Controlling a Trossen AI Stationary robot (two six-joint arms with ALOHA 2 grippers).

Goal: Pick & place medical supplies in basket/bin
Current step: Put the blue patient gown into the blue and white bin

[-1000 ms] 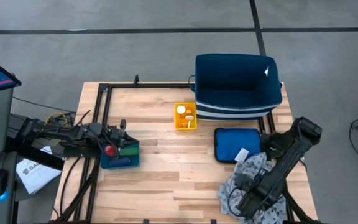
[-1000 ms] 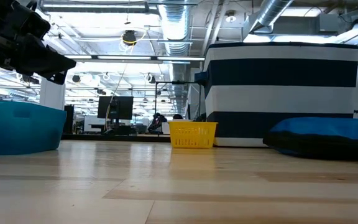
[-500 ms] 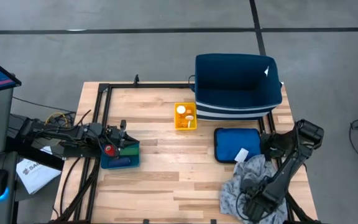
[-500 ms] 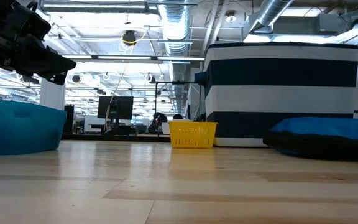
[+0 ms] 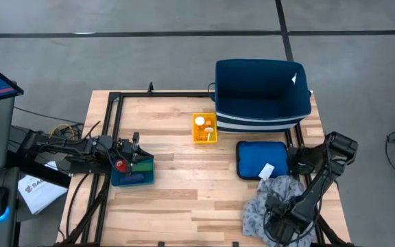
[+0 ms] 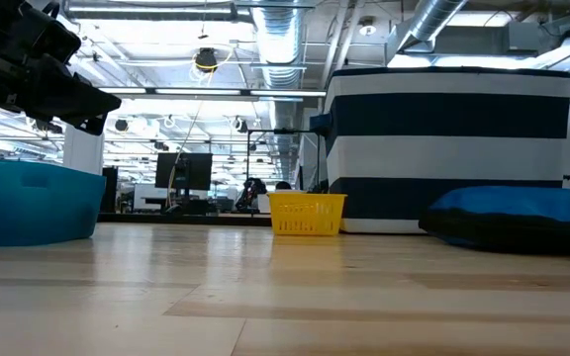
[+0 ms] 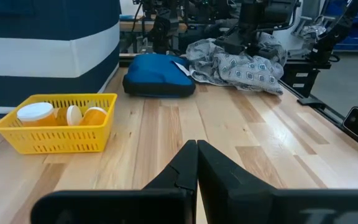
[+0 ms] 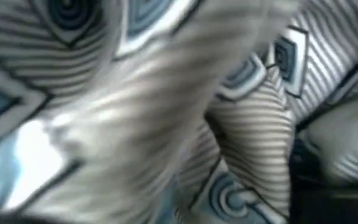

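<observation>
A grey patterned cloth (image 5: 274, 200) lies crumpled at the table's near right corner, its far edge on a flat blue pouch (image 5: 260, 159). My right arm bends over the cloth, with its gripper (image 5: 282, 218) low on it; in the right wrist view the cloth (image 8: 166, 112) fills the picture. Orange pill bottles (image 5: 201, 123) with white caps lie in a small yellow basket (image 5: 205, 139). A red cylinder (image 5: 120, 165) and a blue cylinder (image 5: 134, 179) sit in a small blue bin (image 5: 145, 165). My left gripper (image 5: 135, 145) hangs shut over that bin's far edge, holding nothing.
A large blue bin with white stripes (image 5: 262, 96) stands at the far right of the table, behind the pouch. A black metal frame (image 5: 112, 116) runs along the table's left and far edges. Bare wood shows across the middle (image 5: 190, 185).
My right arm has drawn in toward the table's near right corner and sunk lower over the grey cloth, whose heap has shifted a little under it. My left arm has kept still.
</observation>
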